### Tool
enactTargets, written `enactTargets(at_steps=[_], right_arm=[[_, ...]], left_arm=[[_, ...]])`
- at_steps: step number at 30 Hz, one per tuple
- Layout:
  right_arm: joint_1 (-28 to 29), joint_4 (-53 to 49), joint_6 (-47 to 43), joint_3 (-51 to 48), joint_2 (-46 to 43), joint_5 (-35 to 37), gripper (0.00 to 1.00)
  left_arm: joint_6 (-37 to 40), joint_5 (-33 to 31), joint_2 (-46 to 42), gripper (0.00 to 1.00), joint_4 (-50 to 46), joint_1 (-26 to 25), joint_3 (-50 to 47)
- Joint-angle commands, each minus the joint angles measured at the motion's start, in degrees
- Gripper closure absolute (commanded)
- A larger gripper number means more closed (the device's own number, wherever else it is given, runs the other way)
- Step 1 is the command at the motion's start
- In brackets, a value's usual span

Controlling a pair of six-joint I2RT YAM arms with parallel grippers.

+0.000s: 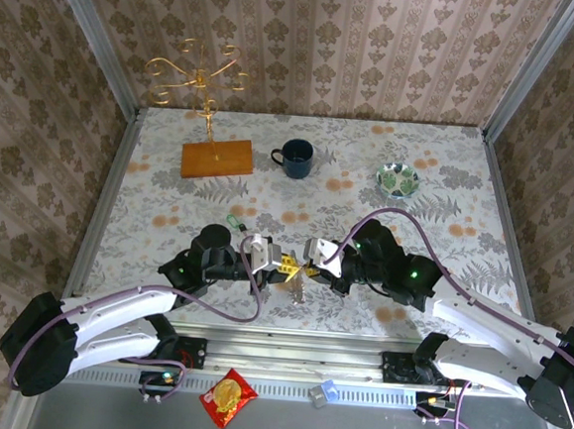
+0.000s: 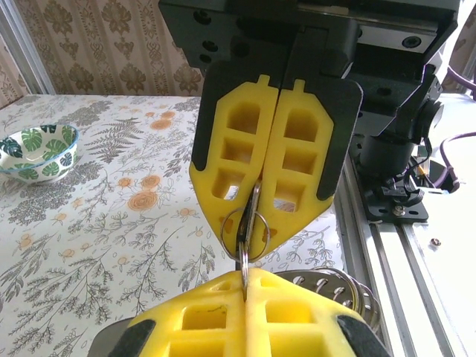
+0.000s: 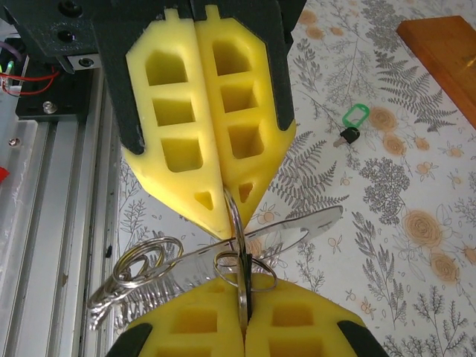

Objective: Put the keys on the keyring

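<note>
Right gripper and left gripper pinch the keyring, probably stiff, slippery. Green key beyond: best gripped by head.

Open tabletop around green key, mug, bowl far back

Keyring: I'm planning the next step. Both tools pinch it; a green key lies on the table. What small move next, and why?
Probably open the left tool to fetch the green key: both tools are shut on the keyring, the right tool may hold it alone, and that key lies loose.
</note>
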Motion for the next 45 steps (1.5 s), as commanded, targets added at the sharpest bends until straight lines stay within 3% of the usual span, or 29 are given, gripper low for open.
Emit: enactTargets(at_steps=[1, 10, 21, 30, 41, 45], right_arm=[[0.42, -1.98, -1.13, 0.35, 0.61, 1.60, 0.95], [1.26, -7.58, -2.28, 2.33, 5.12, 2.88, 0.97], [2.02, -0.85, 1.21, 2.92, 5.58, -1.43, 1.00], [1.32, 3.14, 1.24, 1.34, 0.48, 3.66, 1.00], [1.15, -3.13, -2.47, 2.95, -0.97, 8.81, 1.00], [1.24, -4.28, -2.72, 4.13, -0.97, 8.61, 1.00]], left_arm=[[0.96, -0.06, -1.18, 1.00, -1.02, 0.08, 1.21], [0.77, -0.06, -0.93, 1.00, 0.03, 0.08, 1.42], [0.52, -0.06, -0.41, 1.00, 0.33, 0.02, 1.25], [3.00, -1.90, -0.10, 1.00, -4.99, 0.00, 1.64], [3.88, -2.51, -0.67, 0.99, -7.34, 0.09, 2.21], [2.41, -3.78, -1.71, 0.66, -3.93, 0.08, 0.91]])
